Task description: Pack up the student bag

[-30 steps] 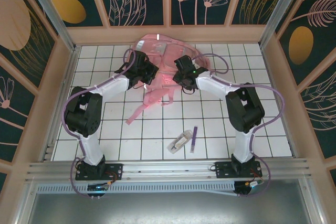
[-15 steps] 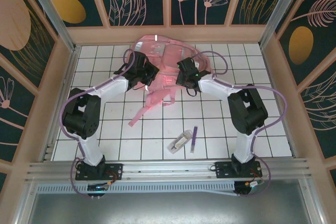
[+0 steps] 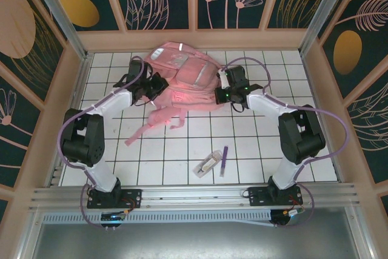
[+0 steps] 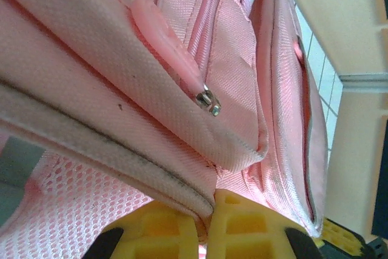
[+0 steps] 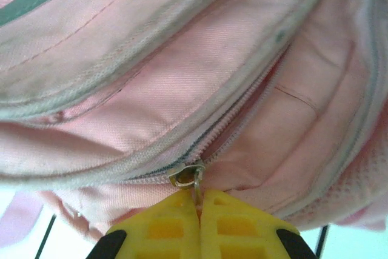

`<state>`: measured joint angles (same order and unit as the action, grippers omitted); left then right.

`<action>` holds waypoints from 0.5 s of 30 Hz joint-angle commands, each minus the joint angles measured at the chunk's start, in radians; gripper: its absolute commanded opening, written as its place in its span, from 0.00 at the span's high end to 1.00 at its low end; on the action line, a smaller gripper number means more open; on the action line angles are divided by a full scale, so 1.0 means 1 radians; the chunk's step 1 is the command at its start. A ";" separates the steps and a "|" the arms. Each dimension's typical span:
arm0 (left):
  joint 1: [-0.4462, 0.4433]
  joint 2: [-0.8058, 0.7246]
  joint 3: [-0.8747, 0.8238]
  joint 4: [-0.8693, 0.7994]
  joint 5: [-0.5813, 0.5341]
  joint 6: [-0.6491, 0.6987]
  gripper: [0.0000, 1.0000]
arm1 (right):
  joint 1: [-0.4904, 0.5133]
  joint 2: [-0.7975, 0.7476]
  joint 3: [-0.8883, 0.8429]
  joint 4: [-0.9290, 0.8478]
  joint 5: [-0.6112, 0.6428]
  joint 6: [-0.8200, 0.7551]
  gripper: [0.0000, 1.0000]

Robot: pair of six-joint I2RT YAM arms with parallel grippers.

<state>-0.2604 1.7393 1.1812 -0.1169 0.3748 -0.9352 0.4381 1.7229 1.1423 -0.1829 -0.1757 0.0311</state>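
A: Two grippers, one bag: the student bag (image 3: 182, 76) lies at the far middle of the tiled table (image 3: 254, 144), a gripper at either flank. What has each got?

B: The left gripper (image 4: 210, 207) is pinched together on a piped seam of the pink fabric, beside the mesh panel. The right gripper (image 5: 198, 201) is clamped on the metal zipper pull (image 5: 184, 175), its pads meeting around the ring.

A: And the risk from here?

B: That ring is thin and held right at the pad tips. Drag it at an angle to the zipper track and it could slip free, or the slider could jam on the fabric bunched beside it. If the left hold gives, the soft bag would likely slide along with the pull instead of opening.

A: Anything waiting to go in?

B: A purple pen (image 3: 223, 161) and a clear packet (image 3: 207, 164) lie just beside each other near the front edge, well apart from the bag.
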 commanded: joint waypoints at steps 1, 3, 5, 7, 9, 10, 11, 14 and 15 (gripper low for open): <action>0.095 0.090 0.095 -0.035 -0.043 0.245 1.00 | -0.022 -0.009 -0.036 -0.096 -0.096 -0.112 1.00; 0.117 0.180 0.179 -0.069 -0.023 0.319 1.00 | 0.020 -0.005 -0.032 -0.089 -0.160 -0.137 1.00; 0.124 0.256 0.279 -0.115 -0.027 0.363 0.98 | 0.068 0.011 -0.007 -0.085 -0.193 -0.134 1.00; 0.125 0.304 0.338 -0.127 -0.030 0.370 0.88 | 0.103 0.033 0.024 -0.060 -0.217 -0.106 1.00; 0.124 0.326 0.367 -0.113 -0.018 0.339 0.68 | 0.156 0.064 0.065 -0.029 -0.240 -0.075 1.00; 0.124 0.327 0.371 -0.117 -0.012 0.318 0.64 | 0.168 0.079 0.081 -0.015 -0.243 -0.061 1.00; 0.124 0.314 0.362 -0.122 -0.002 0.295 0.60 | 0.180 0.094 0.101 -0.003 -0.245 -0.045 1.00; 0.118 0.206 0.236 -0.109 -0.032 0.238 0.57 | 0.192 0.146 0.159 0.030 -0.271 -0.005 1.00; 0.113 0.160 0.180 -0.104 -0.057 0.224 0.57 | 0.196 0.159 0.173 0.043 -0.278 0.001 1.00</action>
<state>-0.1375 2.0258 1.4506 -0.2367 0.3702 -0.6693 0.6262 1.8503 1.2556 -0.1833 -0.3958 -0.0113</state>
